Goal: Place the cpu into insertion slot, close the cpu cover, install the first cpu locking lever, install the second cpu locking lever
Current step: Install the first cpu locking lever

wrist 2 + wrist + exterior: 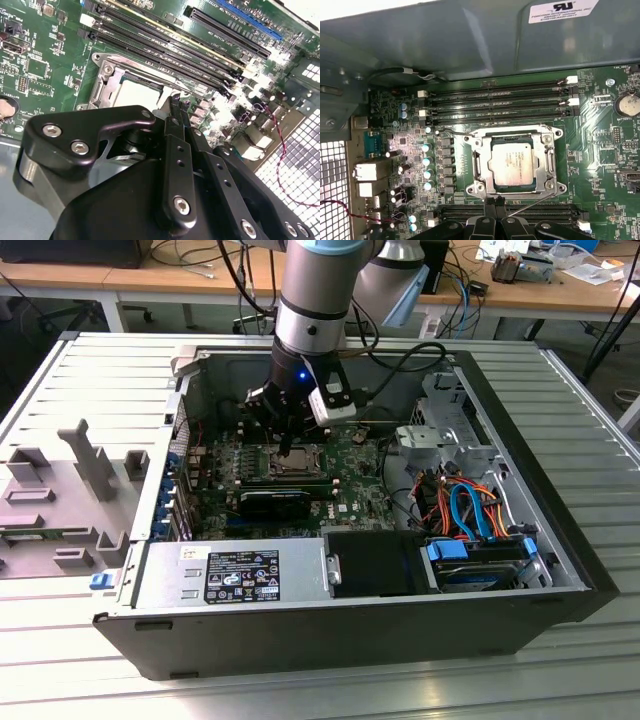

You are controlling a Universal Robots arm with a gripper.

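We see the arm reaching down into the open computer case (520, 490) lying on the ribbed metal counter (90, 380), its fingers (286, 447) poised just above the green motherboard (600, 165). In the second wrist view the two black fingers (176, 107) stand pressed together at their tips with nothing between them.

The cpu (512, 163), silver-grey top upward, already lies seated in the insertion slot (479, 161); in the first wrist view it sits just ahead of the fingertips (493, 202), close to them but apart. The cpu cover (515, 133) lies flat around the chip, its window framing the metal top. A thin wire locking lever (532, 204) slants along the socket's near edge, directly beside the fingertips; whether they touch it we cannot tell. A second wire lever (454, 131) runs past the far corner of the socket, well beyond the fingers. Long black memory slots (495, 92) lie beyond the socket.
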